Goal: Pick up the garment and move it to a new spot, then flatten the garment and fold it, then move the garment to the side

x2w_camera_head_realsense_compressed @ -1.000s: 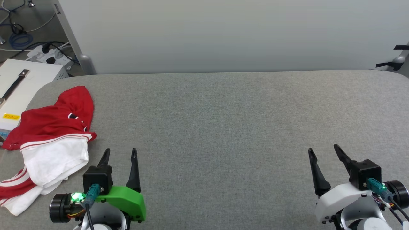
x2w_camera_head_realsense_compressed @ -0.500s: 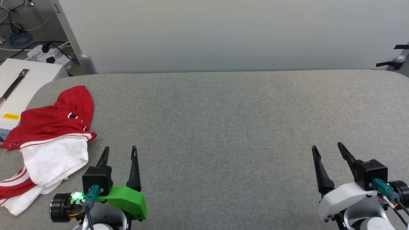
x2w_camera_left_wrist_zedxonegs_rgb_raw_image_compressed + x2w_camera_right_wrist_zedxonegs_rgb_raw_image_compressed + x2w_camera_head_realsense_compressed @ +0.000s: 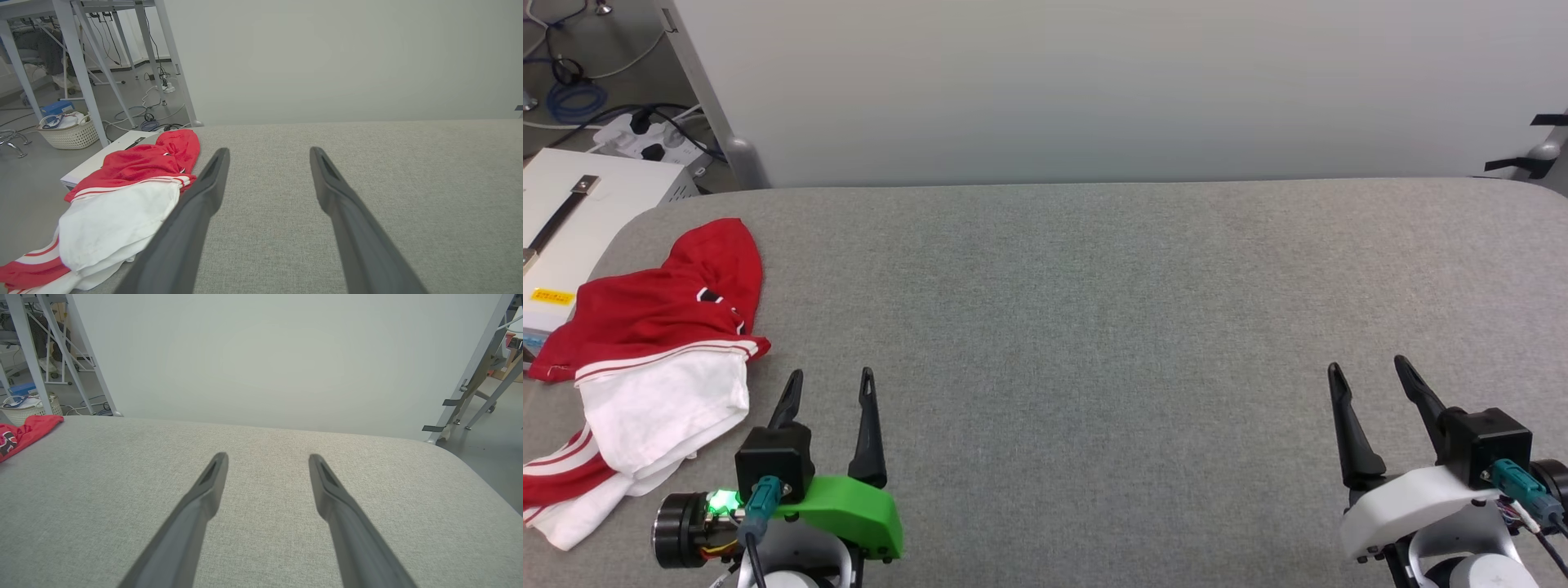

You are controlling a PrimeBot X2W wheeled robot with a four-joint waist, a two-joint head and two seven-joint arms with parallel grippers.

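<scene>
While left gripper (image 3: 832,373) and right gripper (image 3: 1367,363) are hovering spread apart, the limp, bright red jersey (image 3: 662,306) is likely offering its raised fold for pinching.

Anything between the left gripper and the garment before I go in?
No. In the head view only a narrow strip of bare grey table cover separates the left gripper from the crumpled garment lying to its left.

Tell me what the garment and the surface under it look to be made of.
The garment: soft, thin matte knit fabric, probably a jersey, since it lies crumpled in limp folds. The grey surface: a woven or felt-like textile covering, matte, with a fine speckled grain.
</scene>
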